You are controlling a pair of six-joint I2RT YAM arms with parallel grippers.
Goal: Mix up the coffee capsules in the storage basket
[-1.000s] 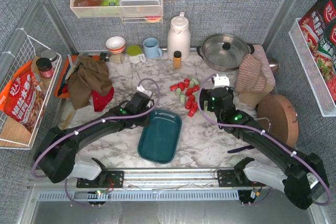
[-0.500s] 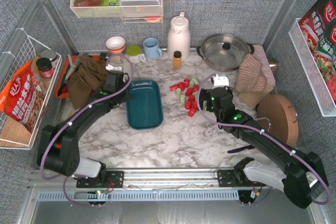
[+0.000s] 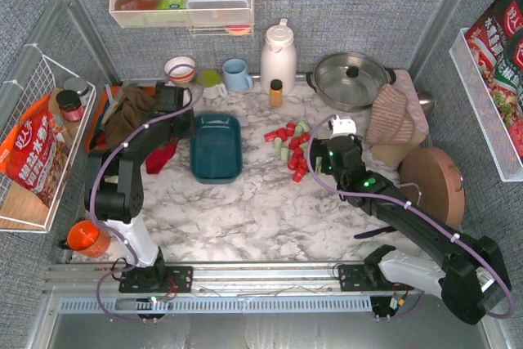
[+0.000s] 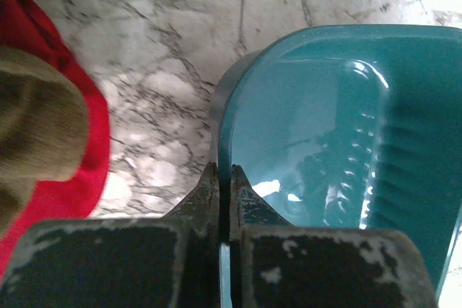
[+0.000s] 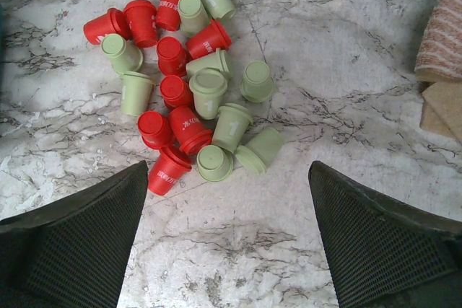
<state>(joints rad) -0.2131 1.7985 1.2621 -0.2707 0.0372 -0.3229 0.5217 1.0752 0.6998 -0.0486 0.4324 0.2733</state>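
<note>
One glossy rounded basket (image 4: pixel 346 142), rim pinched by left claw (image 4: pixel 223 175).

Soft, even overhead light fills the top view, leaving faint shadows on the marble table (image 3: pixel 270 210) and a dull sheen on the steel pot (image 3: pixel 351 79), while the frame posts lean outward toward the picture's edges. In the left wrist view the glossy storage basket (image 4: pixel 325 120) carries white glare patches, and the left gripper (image 4: pixel 222 182) and red cloth (image 4: pixel 72 185) close to the lens look soft. The right wrist view is bright and sharp, each of the coffee capsules (image 5: pixel 188 91) casting a short, pale shadow.
</note>
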